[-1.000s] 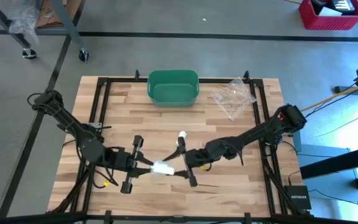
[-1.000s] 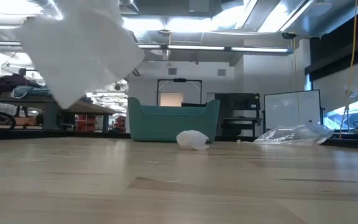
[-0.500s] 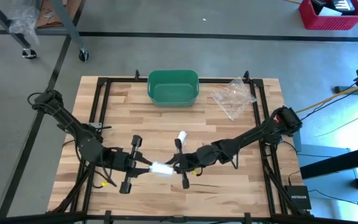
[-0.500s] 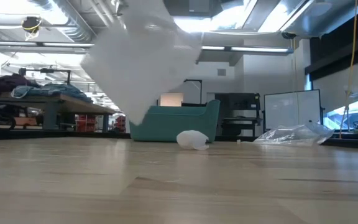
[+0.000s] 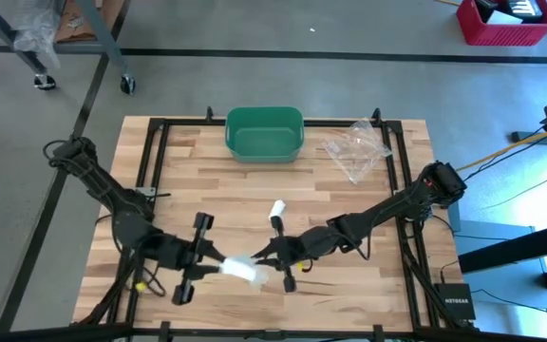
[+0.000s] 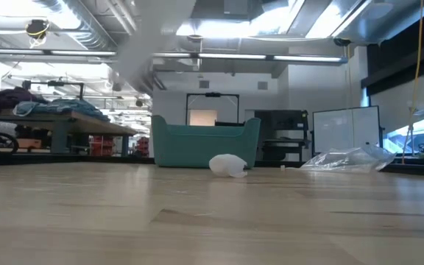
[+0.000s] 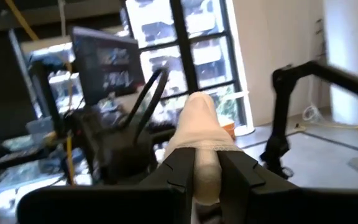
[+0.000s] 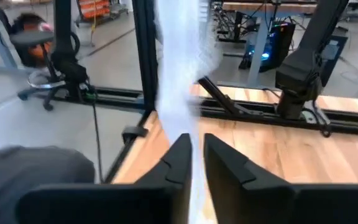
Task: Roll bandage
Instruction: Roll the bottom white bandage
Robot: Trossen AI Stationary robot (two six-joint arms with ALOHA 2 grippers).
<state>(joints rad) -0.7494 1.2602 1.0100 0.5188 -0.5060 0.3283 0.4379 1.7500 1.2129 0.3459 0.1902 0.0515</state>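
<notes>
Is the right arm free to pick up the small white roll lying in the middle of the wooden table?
Probably not right now. The right gripper is pinched on the white bandage strip shared with the left gripper. The small white roll lies unblocked nearby, so the arm would have to let go first.

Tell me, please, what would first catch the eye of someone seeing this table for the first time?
Near the table's front edge, the two dark arms meet over a white bandage: the left hand is shut on its rolled end and the right hand pinches the loose strip. Behind them, a green bin sits at the far edge with crumpled clear plastic to its right, and a small white roll lies mid-table.
</notes>
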